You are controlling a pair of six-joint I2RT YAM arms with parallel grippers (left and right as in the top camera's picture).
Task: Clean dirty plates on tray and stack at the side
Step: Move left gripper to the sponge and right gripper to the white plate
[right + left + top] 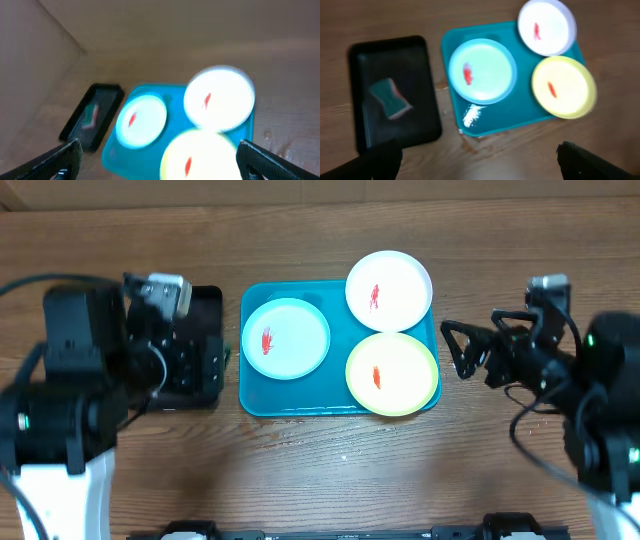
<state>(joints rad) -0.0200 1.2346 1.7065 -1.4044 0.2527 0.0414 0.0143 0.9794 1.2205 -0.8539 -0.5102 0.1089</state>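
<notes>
Progress: none cleaned; three smeared round plastic plates (286, 338) on turquoise rectangular plastic tray (300, 396).
Grippers: left gripper (479, 159), right gripper (456, 350) spread, empty.

3 plates (286, 338) fill the tray (300, 398), a black tray (415, 65) sits just beside it, bare table (330, 465) elsewhere.

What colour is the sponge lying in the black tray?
Teal-green with a pinkish-orange layer; the sponge shows best in the left wrist view.
</notes>
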